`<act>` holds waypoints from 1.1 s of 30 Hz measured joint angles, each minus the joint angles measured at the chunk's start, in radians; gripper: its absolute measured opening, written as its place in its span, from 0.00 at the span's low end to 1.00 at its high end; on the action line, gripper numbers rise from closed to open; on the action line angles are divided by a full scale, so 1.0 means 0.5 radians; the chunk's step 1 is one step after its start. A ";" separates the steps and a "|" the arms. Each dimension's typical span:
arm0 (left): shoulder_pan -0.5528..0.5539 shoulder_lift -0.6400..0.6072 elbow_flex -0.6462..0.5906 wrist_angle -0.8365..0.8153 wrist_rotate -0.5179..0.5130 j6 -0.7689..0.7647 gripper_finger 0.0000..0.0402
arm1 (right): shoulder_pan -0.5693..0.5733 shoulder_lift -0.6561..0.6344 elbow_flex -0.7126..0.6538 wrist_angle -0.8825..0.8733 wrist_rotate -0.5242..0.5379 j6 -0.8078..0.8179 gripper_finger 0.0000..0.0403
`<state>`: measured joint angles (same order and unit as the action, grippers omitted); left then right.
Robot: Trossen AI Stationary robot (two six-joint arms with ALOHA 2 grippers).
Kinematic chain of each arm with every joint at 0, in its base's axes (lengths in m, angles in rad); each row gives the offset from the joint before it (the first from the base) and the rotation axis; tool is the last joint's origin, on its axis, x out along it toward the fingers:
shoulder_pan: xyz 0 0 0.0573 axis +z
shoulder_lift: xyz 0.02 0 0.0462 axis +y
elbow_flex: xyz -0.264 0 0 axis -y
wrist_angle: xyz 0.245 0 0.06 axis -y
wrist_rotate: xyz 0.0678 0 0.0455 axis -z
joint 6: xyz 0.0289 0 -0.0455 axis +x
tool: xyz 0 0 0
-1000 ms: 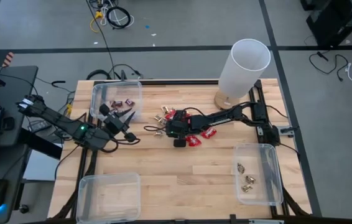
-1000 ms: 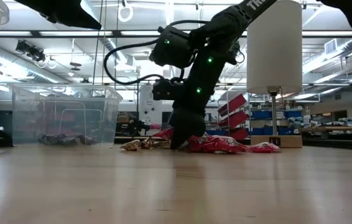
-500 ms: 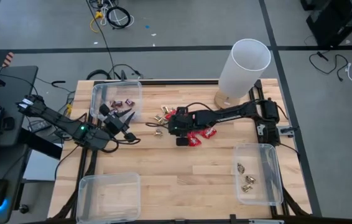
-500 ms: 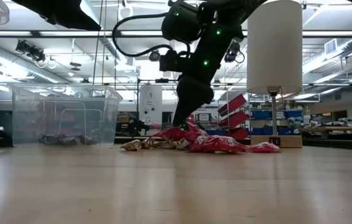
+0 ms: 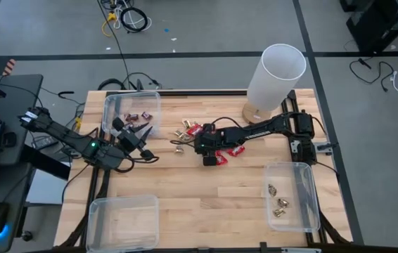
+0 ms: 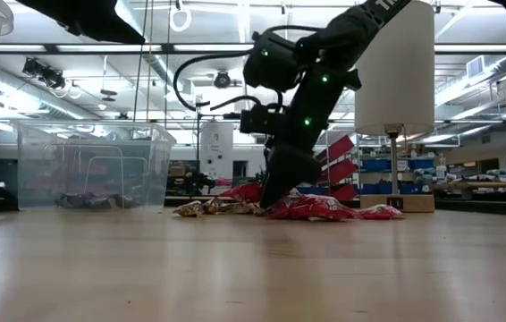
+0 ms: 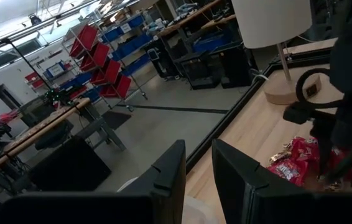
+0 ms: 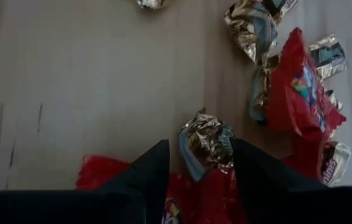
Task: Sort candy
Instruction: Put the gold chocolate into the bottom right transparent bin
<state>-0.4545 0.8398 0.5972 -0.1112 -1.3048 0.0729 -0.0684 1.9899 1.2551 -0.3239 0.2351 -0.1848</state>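
Your right gripper (image 5: 201,145) is down in the candy pile (image 5: 209,140) at the middle of the table (image 5: 206,197), near its far side. In the right wrist view its fingers (image 8: 145,168) stand apart with a crumpled gold piece (image 8: 206,140) sitting between them; you cannot tell from this whether they press on it or merely flank it. Red packets (image 8: 303,96) lie under and beside the fingers, and more gold pieces (image 8: 250,25) are scattered just beyond on the bare wood. From the low view, the gripper (image 6: 275,192) reaches the tabletop at the pile's near edge.

Your left gripper (image 5: 143,131) waits well apart from the pile, beside the far-left bin (image 5: 130,112), which has a few dark bars (image 5: 139,115) in it. Its fingers (image 7: 170,174) show a narrow gap with nothing between them.

The right bin (image 5: 290,197) holds a few gold pieces (image 5: 278,204). The near-left bin (image 5: 123,221) has no candy visible in it. A white cylinder (image 5: 275,76) on a wooden base stands at the far right of the table.
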 joint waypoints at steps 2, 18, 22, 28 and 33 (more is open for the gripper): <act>0.001 0.000 0.000 0.000 0.000 0.000 0.21 | -0.018 0.000 -0.001 0.019 0.001 -0.002 0.40; 0.001 0.000 0.000 0.002 0.000 -0.007 0.21 | -0.077 0.011 -0.001 0.017 -0.109 0.011 0.40; 0.001 0.000 0.000 0.002 0.004 -0.013 0.21 | -0.078 0.011 -0.001 0.016 -0.109 0.011 0.40; 0.000 0.000 0.000 0.002 0.048 -0.019 0.21 | -0.092 0.011 -0.001 0.021 -0.112 0.015 0.40; 0.000 0.000 0.000 0.002 0.050 -0.019 0.21 | -0.094 0.011 -0.001 0.065 -0.127 0.015 0.39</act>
<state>-0.4545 0.8398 0.5972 -0.1101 -1.2797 0.0631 -0.1154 1.9953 1.2545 -0.2912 0.1716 -0.1771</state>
